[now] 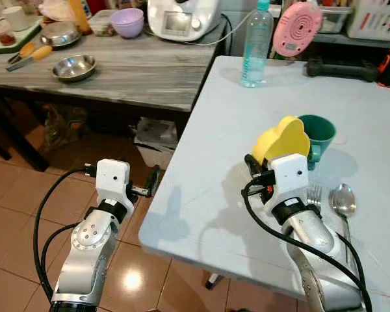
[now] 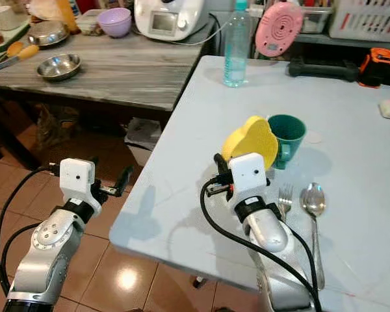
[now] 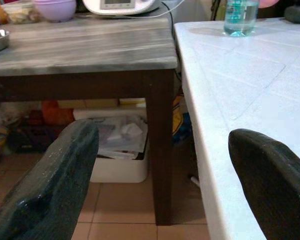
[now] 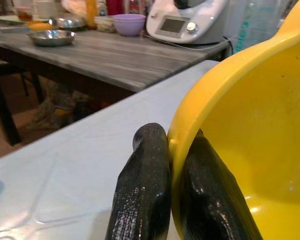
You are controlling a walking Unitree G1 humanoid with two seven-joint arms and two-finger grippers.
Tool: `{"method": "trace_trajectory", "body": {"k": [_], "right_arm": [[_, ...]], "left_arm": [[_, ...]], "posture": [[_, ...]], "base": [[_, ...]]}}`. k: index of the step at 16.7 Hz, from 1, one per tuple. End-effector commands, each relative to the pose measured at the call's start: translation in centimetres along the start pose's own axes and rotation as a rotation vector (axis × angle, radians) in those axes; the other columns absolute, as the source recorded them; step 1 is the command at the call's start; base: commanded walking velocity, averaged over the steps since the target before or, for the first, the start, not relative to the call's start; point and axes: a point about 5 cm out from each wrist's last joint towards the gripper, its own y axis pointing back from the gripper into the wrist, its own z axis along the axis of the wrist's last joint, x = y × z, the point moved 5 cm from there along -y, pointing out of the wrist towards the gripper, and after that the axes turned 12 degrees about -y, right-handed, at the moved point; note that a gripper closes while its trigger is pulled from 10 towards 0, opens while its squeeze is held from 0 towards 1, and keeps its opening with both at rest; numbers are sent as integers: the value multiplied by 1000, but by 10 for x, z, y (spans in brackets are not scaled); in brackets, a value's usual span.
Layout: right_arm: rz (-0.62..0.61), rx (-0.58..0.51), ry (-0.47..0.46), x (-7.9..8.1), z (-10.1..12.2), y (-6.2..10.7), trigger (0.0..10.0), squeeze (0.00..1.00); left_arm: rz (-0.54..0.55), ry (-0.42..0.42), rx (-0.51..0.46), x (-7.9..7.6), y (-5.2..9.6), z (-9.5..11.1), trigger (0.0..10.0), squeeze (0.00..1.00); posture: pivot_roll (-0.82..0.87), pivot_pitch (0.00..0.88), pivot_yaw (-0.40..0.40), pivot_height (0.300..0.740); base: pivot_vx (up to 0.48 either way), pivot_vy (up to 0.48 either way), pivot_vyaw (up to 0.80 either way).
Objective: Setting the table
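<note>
Two black fingers [image 4: 145, 200] of the right gripper [image 4: 172, 150] pinch the yellow plastic bowl's [image 1: 281, 138] rim, mid-frame. Lower it flat beside the silver fork [image 1: 314, 195]. Left gripper [image 3: 160, 170] waits, fingers apart.

Bowl [image 1: 283, 140] in right claw [image 4: 171, 165], w/ cup [image 1: 317, 133] behind, fork [image 1: 314, 195] & spoon [image 1: 343, 200] to its right.

The yellow bowl [image 1: 281, 138] sits tipped up on edge at center right of the frame, rim pinched, just in front of the teal cup [image 1: 316, 136]. Lower right, a fork [image 1: 314, 195] and spoon [image 1: 343, 200] lie side by side on the white tabletop [image 1: 208, 162].
</note>
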Motion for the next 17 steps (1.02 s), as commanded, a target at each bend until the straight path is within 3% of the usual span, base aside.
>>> {"method": "trace_trajectory", "body": {"k": [1, 5, 17], "right_arm": [[2, -9, -4, 1, 3, 1, 10000, 0], [2, -10, -5, 1, 3, 0, 10000, 0], [8, -11, -2, 2, 3, -1, 10000, 0]], "left_arm": [[1, -7, 32, 3, 1, -7, 10000, 0], [2, -6, 36, 3, 1, -7, 10000, 0], [8, -3, 52, 3, 2, -9, 10000, 0]], "posture": [[-63, 86, 83, 740], [-62, 86, 82, 740], [-57, 87, 78, 740]], "base": [[0, 0, 0], [0, 0, 0], [-267, 0, 0]]}}
